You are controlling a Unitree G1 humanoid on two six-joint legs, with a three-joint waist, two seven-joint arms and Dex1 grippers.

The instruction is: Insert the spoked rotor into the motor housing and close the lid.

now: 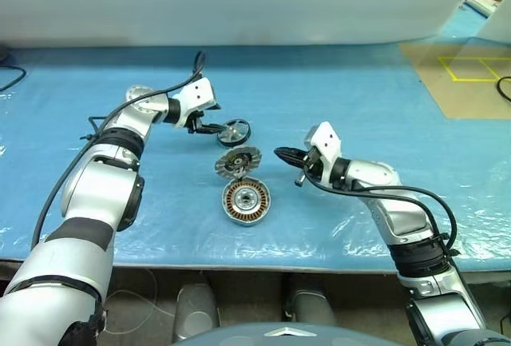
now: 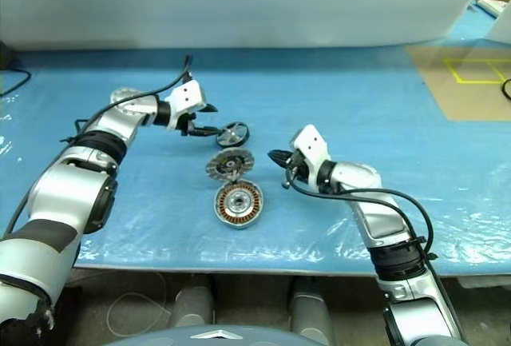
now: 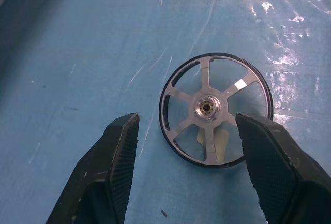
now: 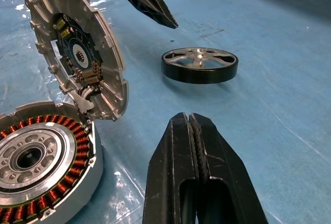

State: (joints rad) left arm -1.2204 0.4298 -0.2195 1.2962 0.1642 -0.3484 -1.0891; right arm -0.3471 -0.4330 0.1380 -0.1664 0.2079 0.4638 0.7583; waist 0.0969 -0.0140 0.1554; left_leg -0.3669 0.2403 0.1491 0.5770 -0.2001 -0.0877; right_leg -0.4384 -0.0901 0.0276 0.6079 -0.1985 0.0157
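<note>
Black fingers of the left gripper [image 1: 214, 128] stand apart, poised beside the spoked rotor [image 1: 234, 132], which lies flat mid-table on the blue sheet [image 1: 359, 98]. Nearer the front edge sits the motor housing [image 1: 246, 201], its hinged lid [image 1: 237, 161] raised. The right gripper [image 1: 284, 154] is pressed together, empty. A skewed pinch could slide the rotor away.

No readable text, label, brand or number is showing anywhere on the parts or the table cover. The only sign-like marking is a set of yellow lines [image 1: 471, 67] forming a rectangle on the brown sheet [image 1: 447, 90] lying at the far right of the table; no letters or figures are standing on it.
</note>
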